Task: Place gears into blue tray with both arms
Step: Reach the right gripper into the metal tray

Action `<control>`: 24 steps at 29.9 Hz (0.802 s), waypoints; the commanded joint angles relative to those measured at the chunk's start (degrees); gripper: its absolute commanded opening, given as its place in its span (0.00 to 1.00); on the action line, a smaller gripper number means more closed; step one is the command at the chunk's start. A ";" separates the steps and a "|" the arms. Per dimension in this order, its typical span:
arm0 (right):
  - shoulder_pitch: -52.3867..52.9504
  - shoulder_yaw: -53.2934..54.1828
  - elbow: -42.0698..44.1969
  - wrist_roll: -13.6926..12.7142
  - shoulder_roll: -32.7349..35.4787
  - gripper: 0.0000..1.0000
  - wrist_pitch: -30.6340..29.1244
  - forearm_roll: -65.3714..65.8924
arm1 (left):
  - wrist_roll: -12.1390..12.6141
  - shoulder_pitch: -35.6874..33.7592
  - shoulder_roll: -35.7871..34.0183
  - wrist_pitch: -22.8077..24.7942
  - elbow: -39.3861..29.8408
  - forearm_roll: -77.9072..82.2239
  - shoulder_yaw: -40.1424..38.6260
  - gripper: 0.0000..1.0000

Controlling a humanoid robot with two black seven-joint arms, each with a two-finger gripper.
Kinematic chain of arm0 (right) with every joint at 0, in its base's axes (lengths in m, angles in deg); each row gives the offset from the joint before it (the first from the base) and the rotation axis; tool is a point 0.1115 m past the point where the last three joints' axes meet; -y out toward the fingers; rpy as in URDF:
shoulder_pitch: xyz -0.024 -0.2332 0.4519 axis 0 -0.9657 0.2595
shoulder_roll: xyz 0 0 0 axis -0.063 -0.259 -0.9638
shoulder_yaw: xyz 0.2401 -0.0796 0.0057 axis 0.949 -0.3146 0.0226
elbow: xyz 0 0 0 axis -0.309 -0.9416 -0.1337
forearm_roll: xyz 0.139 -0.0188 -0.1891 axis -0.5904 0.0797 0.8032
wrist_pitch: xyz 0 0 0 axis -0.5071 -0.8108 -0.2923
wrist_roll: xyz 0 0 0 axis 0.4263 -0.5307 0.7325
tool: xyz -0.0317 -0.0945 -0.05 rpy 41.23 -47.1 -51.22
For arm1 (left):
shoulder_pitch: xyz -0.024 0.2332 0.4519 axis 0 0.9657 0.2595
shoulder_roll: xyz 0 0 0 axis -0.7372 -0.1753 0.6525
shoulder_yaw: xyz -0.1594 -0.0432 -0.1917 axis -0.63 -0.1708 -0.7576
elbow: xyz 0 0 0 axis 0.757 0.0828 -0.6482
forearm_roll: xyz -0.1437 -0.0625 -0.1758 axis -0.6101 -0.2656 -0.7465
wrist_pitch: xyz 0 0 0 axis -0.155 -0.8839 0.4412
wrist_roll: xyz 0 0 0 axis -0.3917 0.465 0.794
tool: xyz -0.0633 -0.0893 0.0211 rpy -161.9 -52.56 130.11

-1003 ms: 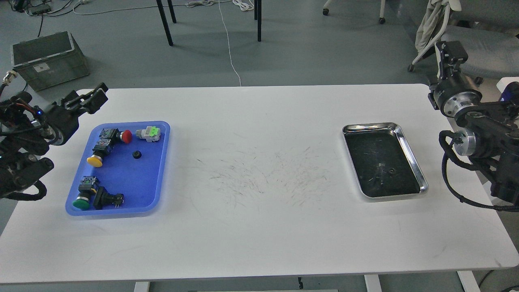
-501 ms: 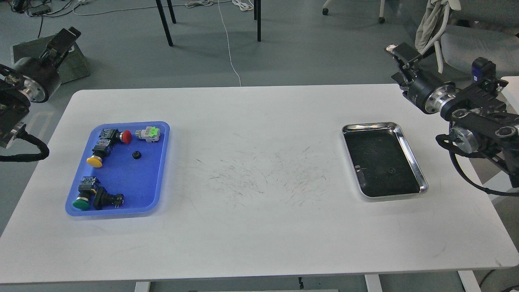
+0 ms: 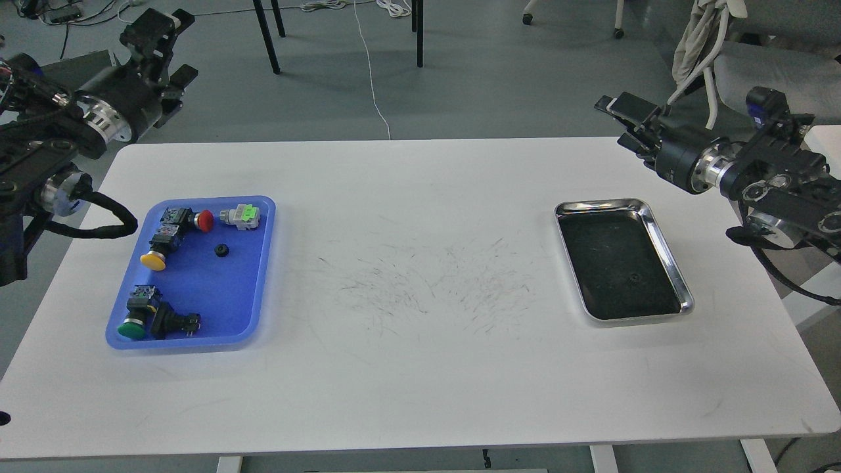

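One gear (image 3: pixel 222 250) sits in the blue tray (image 3: pixel 257 289), a second gear (image 3: pixel 634 278) in the steel tray (image 3: pixel 665 244) far right of it. Left gripper (image 3: pixel 164 41) is above the blue tray's far-left corner, empty, fingers parted. Right gripper (image 3: pixel 624 121) beyond the steel tray, fingers parted.

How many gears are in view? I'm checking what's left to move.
2: one gear in the blue tray, one faint gear in the steel tray.
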 commanded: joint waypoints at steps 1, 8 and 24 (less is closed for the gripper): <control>1.29 -0.10 -4.23 0.07 2.55 0.94 -2.06 8.70 | 0.00 -0.45 1.82 -1.51 -0.42 -0.03 -0.06 0.98; 2.52 -0.10 -9.41 0.16 5.97 0.90 -2.50 26.81 | 0.00 0.17 3.40 -1.95 -0.77 0.67 0.64 0.99; 2.96 -6.59 -5.82 1.56 9.24 0.93 -9.01 43.79 | 0.00 2.98 5.51 -4.23 -0.15 0.85 1.43 0.99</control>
